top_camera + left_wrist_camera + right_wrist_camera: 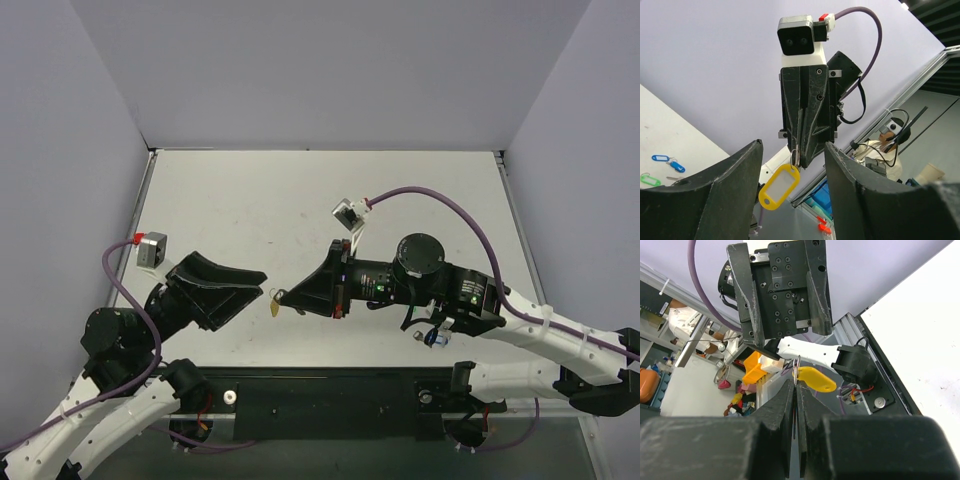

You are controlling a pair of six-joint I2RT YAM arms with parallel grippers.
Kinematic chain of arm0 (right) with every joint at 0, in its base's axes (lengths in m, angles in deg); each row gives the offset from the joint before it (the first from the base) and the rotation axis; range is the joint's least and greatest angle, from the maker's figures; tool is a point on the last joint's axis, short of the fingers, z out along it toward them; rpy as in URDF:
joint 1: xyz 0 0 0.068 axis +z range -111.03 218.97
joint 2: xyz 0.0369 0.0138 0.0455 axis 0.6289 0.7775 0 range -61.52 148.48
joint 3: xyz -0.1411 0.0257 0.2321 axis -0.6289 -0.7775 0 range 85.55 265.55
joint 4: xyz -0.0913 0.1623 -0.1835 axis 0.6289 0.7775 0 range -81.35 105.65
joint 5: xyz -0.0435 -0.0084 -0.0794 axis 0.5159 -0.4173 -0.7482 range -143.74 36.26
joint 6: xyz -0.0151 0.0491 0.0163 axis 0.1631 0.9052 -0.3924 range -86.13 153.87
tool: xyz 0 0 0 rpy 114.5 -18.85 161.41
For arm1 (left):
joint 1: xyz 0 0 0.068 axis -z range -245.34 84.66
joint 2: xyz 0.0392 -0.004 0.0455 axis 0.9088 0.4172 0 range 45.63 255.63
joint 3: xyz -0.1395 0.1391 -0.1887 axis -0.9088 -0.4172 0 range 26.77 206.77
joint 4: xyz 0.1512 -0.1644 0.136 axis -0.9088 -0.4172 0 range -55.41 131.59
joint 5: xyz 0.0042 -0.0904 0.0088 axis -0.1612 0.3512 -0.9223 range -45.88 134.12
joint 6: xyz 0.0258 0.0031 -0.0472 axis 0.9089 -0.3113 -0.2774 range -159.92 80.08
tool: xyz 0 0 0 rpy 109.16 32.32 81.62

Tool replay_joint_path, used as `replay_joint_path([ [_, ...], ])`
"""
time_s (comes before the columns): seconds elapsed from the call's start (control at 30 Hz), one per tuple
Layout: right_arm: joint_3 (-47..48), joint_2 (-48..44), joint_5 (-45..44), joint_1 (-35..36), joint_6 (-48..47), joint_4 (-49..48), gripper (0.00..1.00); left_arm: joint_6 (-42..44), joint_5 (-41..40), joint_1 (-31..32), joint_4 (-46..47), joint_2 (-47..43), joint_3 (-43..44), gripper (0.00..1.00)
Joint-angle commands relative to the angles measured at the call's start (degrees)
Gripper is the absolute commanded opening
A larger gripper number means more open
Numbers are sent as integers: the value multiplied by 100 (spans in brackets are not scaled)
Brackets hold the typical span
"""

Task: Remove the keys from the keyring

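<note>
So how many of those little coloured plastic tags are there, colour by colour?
Yellow: 1, the yellow tag hanging from the keyring pinched in the right gripper
Blue: 2, the blue tags lying on the table
Green: 1, the green tag beside them
Total: 4

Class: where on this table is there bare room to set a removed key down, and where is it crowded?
Free: the table's far half, from the back wall to the left gripper and right gripper. Crowded: the middle, where they face each other, the yellow key tag hanging between; small blue items lie under the right arm.
</note>
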Motion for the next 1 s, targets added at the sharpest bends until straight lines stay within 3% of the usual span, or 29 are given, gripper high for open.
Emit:
replay_joint_path([
  [0.0,-94,-181,-114,36,59,-605,0,-359,-81,12,848,-45,-166,61],
  [0.97,-15,-6,-158,53,77,-773,0,-430,112,3,1043,131,-334,47],
])
